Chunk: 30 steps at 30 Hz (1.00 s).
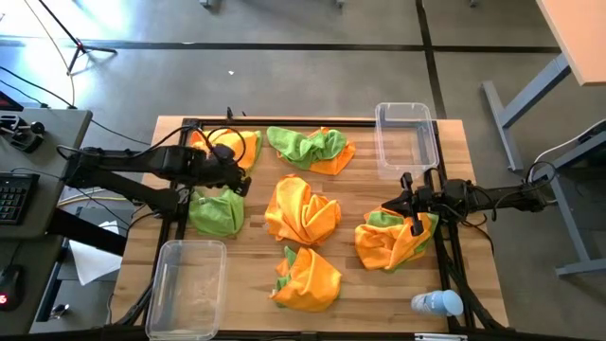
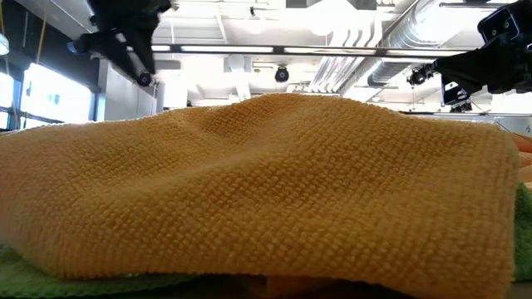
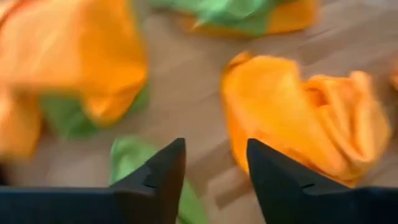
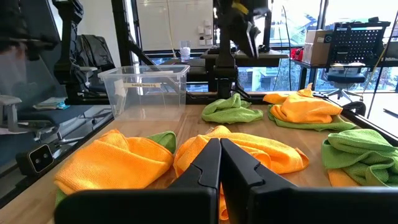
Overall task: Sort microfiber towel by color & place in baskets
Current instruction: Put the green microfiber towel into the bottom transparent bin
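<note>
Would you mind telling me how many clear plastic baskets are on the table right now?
2. One basket stands at the table's far right corner; the other basket stands at the near left corner. Both look empty, and none seems hidden.

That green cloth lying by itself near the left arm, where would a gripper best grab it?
Probably from straight above, pinching a raised fold near the middle of the green towel. It lies crumpled in a loose heap, so its ridges stick up for the fingers. The left gripper, open, is well above it.

Crumpled orange and green towels (image 1: 303,210) between two empty baskets (image 1: 407,138)
</note>
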Each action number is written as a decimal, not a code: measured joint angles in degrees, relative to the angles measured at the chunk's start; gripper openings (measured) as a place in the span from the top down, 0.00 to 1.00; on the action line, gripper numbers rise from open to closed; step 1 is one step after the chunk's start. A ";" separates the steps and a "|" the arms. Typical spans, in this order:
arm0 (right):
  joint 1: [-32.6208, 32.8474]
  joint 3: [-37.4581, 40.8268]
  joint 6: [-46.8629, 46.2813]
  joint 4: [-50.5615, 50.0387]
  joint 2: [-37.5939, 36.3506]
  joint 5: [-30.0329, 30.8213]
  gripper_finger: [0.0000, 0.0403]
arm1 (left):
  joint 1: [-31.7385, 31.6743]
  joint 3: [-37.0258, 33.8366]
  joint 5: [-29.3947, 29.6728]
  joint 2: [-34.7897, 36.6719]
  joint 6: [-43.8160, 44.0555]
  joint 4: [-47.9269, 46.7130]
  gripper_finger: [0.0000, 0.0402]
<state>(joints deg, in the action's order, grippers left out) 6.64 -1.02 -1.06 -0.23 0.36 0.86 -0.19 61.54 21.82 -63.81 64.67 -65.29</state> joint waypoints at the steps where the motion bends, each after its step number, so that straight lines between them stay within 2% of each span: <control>1: 0.01 0.00 0.01 0.00 0.00 0.00 1.00 | -0.31 0.00 -0.84 0.00 2.82 -1.79 0.55; 7: 0.00 0.00 0.01 0.00 0.00 0.00 1.00 | -1.99 -0.02 -2.91 -2.17 10.06 -8.83 0.49; 10: 0.00 0.00 0.00 0.00 0.00 0.00 1.00 | -4.10 -0.02 -3.45 -4.54 8.41 -10.19 0.49; 15: 0.00 0.00 0.00 0.00 0.00 0.00 1.00 | -8.19 -0.23 -7.70 -9.17 2.49 -11.32 0.49; 19: 0.00 0.00 0.01 0.00 0.00 -0.01 1.00 | -9.30 -3.45 -8.64 -12.03 -2.41 -8.40 0.49; 23: 0.00 0.00 0.00 0.00 0.00 0.00 1.00 | -9.32 -10.32 -11.86 -12.55 -5.05 -1.35 0.49; 30: 0.01 0.00 0.00 0.00 0.00 0.00 1.00 | -9.32 -20.34 -15.65 -11.91 -2.77 6.24 0.49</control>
<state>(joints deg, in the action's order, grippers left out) 6.65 -1.02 -1.06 -0.23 0.36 0.86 -9.52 41.20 6.17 -75.72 61.90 -59.06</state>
